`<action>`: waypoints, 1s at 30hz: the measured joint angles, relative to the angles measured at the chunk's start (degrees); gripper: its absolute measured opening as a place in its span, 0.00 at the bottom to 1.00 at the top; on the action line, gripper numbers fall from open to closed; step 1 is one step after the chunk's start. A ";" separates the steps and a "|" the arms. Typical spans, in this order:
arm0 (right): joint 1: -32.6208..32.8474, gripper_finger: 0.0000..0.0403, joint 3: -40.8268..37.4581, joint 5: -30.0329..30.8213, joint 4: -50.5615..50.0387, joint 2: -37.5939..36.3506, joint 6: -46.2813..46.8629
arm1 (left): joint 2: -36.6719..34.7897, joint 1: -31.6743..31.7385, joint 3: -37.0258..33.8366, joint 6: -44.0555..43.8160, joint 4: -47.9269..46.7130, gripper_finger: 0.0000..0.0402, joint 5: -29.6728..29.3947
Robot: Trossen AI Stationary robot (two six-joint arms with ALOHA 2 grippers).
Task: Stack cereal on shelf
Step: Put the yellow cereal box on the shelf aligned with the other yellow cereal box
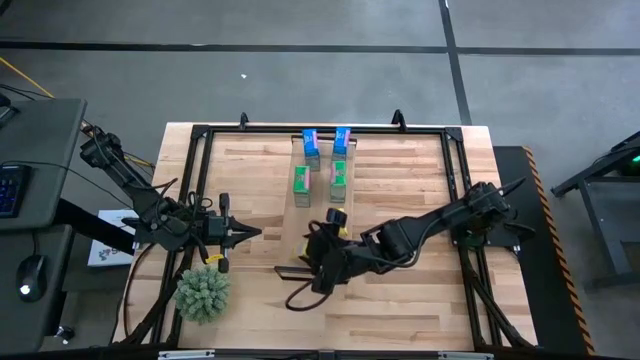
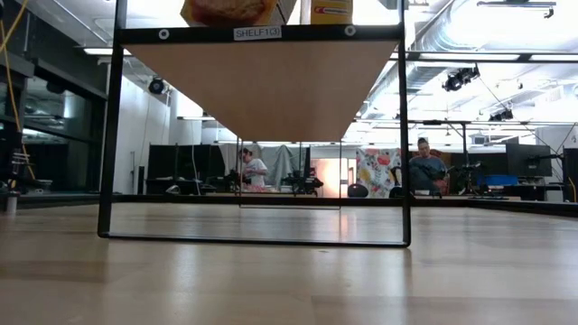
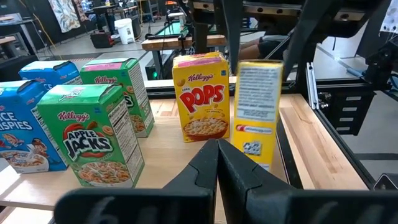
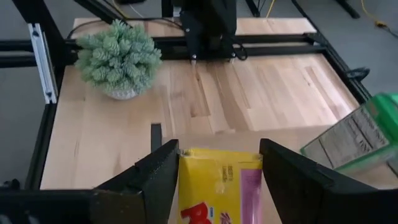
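Since the right wrist camera looks out at a slant between the fingers, I start there: the right gripper (image 4: 219, 155) has its jaws at a middling spread, set by the width of a yellow cereal box (image 4: 221, 186). One dark finger (image 4: 149, 177) lies along one side of the box and the other along the opposite side, with no gap that I can see on either edge, so I read this as a grip on the box. From the left wrist camera, the same box shows its printed side panel, upright, with dark parts of the right arm above it. I cannot tell whether its bottom edge touches the wood or hangs just clear of it.

Just beside it stands the second yellow box (image 3: 199, 96), the Corn Pops front facing my left wrist camera. Next come the two green Apple Jacks boxes (image 3: 93, 134) and the two blue boxes (image 3: 18, 134), all upright in pairs. From above, the blue pair (image 1: 311, 145) sits at the far end of the shelf (image 1: 322, 165) and the green pair (image 1: 301, 180) just in front of it on the same pale board, with the right arm reaching in from the right side of the table to the board's near part.

The left gripper (image 1: 245, 235) hovers over the tabletop to the left of the board, its jaws pressed together on nothing, pointing toward the boxes. A spiky green plant (image 1: 203, 292) stands near the front left corner.
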 joint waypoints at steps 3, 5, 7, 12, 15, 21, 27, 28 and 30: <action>-0.64 0.54 0.00 -0.16 1.99 0.00 -1.93 | -0.02 0.00 0.00 0.02 0.00 0.00 0.00; -1.02 0.54 0.00 -0.26 3.23 0.00 -3.13 | -0.02 0.00 0.00 0.02 0.00 0.00 0.00; -1.39 0.54 0.00 -0.28 4.23 0.00 -4.39 | -0.02 0.00 0.00 0.03 -0.02 0.00 0.00; -1.73 0.54 0.10 -0.16 8.24 0.00 -9.39 | -0.02 0.00 0.00 0.04 -0.07 0.00 0.00; -1.55 0.54 2.33 -0.01 7.73 0.02 -13.20 | -0.02 -0.01 0.00 0.06 -0.11 0.00 -0.01; -0.09 0.53 9.67 0.10 -2.42 -0.04 -13.81 | -0.02 -0.31 0.00 0.08 -0.65 0.00 0.00; 3.01 0.44 14.95 7.57 -26.50 -0.09 -3.55 | -0.34 -2.19 0.00 0.11 -0.63 0.00 0.02; 3.68 0.40 15.07 9.76 -31.37 -0.09 -0.25 | -0.50 -2.63 0.00 0.13 -0.55 0.00 0.02; 4.94 0.30 15.08 12.80 -41.54 -0.07 7.85 | -0.93 -3.28 0.00 0.13 -0.59 0.00 0.02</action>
